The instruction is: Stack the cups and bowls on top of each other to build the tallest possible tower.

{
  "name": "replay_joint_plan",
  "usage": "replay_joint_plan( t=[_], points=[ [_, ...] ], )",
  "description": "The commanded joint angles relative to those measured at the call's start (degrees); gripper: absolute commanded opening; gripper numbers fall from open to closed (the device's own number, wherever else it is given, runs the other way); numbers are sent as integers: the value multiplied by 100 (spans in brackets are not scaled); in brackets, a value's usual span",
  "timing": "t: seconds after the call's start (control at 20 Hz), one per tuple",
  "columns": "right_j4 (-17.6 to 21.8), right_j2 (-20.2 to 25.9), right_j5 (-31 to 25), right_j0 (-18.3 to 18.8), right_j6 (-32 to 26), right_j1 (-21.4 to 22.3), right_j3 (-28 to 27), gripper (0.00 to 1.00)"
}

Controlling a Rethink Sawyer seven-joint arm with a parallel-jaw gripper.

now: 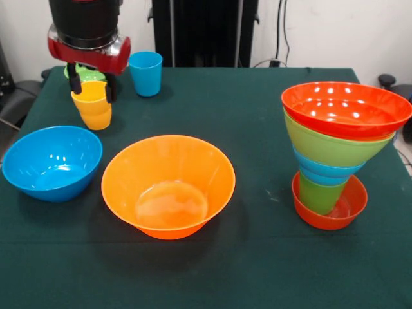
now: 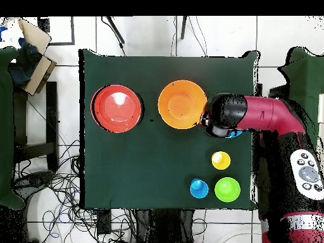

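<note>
Your jaws (image 1: 92, 87) are open and empty, lifted above the tabletop (image 1: 257, 257). The tower (image 1: 338, 151) widens upward; a hard placement could topple it.

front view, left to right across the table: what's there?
blue bowl → yellow cup, with the tool in front of it → blue cup → orange bowl → tower. Left out: a green piece behind the tool, since its place is unclear.
</note>
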State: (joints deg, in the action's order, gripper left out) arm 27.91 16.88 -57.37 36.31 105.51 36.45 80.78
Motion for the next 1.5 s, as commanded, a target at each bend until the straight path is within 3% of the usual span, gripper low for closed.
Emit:
replay_joint_plan(
  t=[0.05, 0.4, 0.7, 1.05, 1.5],
  points=[
    [807, 555, 483, -11, -1817, -811, -266, 100],
    [1330, 784, 1410, 103, -2197, -1427, -545, 100],
    [1338, 1006, 1453, 251, -2376, -1695, -520, 100],
    [1508, 1089, 1303, 199, -2324, -1858, -908, 100],
    [1577, 966, 1197, 144, -2137, -1705, -939, 100]
  ],
)
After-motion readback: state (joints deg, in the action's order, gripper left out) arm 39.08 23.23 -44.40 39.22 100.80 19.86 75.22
